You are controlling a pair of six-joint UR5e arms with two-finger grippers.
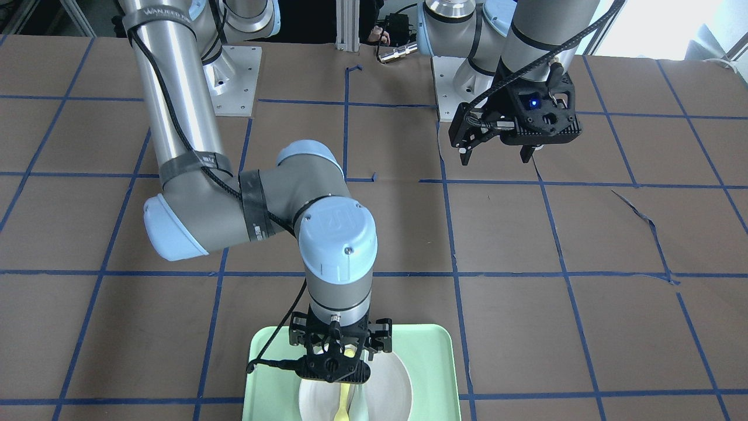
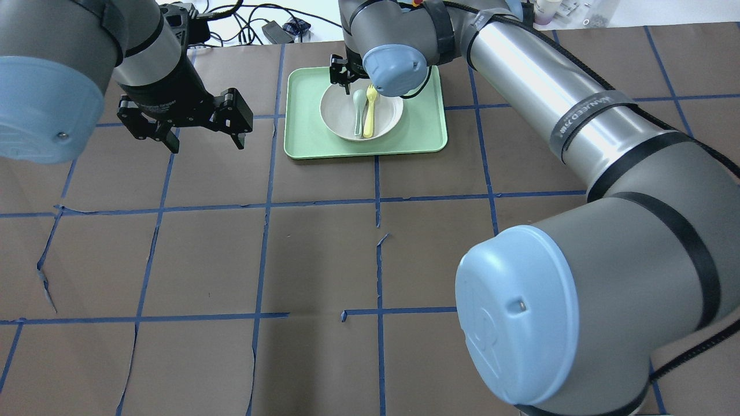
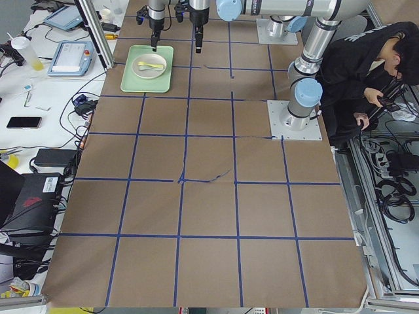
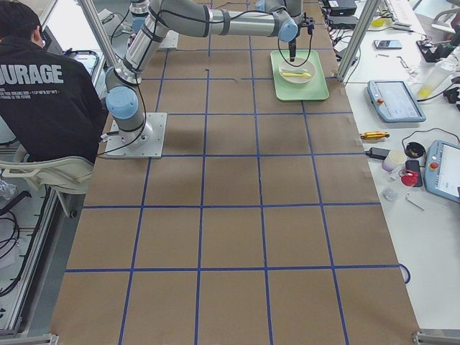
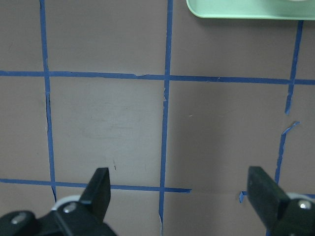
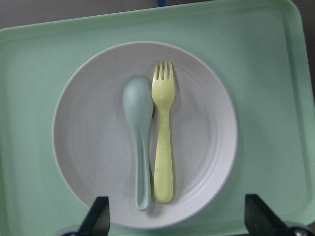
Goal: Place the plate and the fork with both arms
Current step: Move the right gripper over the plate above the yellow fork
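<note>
The off-white plate [image 2: 388, 115] sits in the mint-green tray [image 2: 422, 133] at the table's far side. The pale-yellow fork [image 2: 370, 110] lies in the plate, tines pointing away from the robot, next to a grey-green spoon [image 2: 358, 112]. My right gripper [image 2: 347, 72] hangs open and empty well above the plate's near side. The right wrist view shows the fork [image 6: 163, 142], the spoon [image 6: 139, 137] and the plate [image 6: 93, 137] below my right gripper [image 6: 179, 221]. My left gripper [image 2: 205, 140] is open and empty, above bare table to the left of the tray.
The table is brown paper with a blue tape grid [image 2: 376, 199]. The tray's near edge [image 5: 246, 10] shows at the top of the left wrist view. Operators' desks with devices stand beyond the table's far edge [image 4: 395, 100]. A person [image 3: 366, 65] sits behind the robot.
</note>
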